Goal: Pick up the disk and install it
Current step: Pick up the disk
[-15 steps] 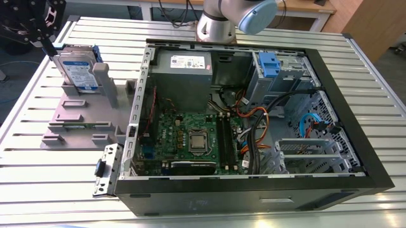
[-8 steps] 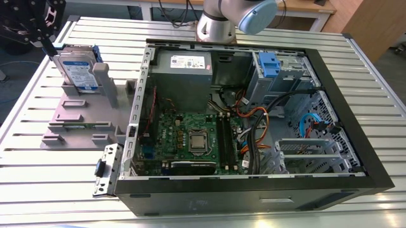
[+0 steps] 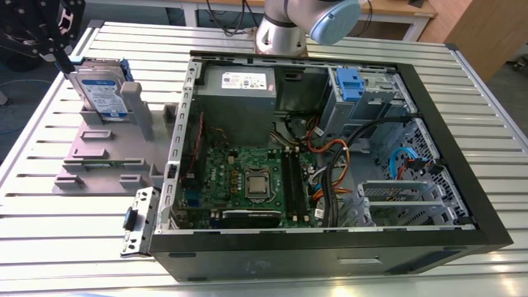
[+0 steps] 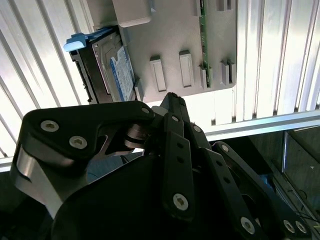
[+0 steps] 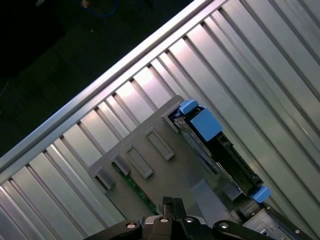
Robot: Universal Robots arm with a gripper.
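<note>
The disk [image 3: 99, 93], a flat silver-grey hard drive with a white-and-blue label and a blue plastic carrier bracket around it, stands on edge in a slot of the pale grey plastic stand [image 3: 99, 154]. It is braced by one of the stand's upright posts. The stand lies on the slatted aluminium table [image 3: 49, 247], just beside the open black computer case [image 3: 330, 253], on the exterior view's left.

In that view the black gripper [image 3: 60, 60] hangs close above the disk's upper corner; whether it touches cannot be told. In both wrist views the fingertips look drawn together with nothing held between them, and past them the disk [image 4: 120, 70] shows edge-on in the stand [image 4: 175, 30].

The disk is likely rigid and fairly heavy for its size, so it should not flex, but it would swing if pinched only at one corner. Its bare metal sides are probably smooth and slippery, and the drive is sensitive to knocks, so a drop or a scrape against the post would be costly. The label face and the circuit side are poor places to press. The better hold appears to be across the thin body near the middle of the upper edge [image 5: 225, 155], which stands clear of the stand [image 5: 165, 170]. The blue bracket is plastic and may give a little under pressure.
</note>
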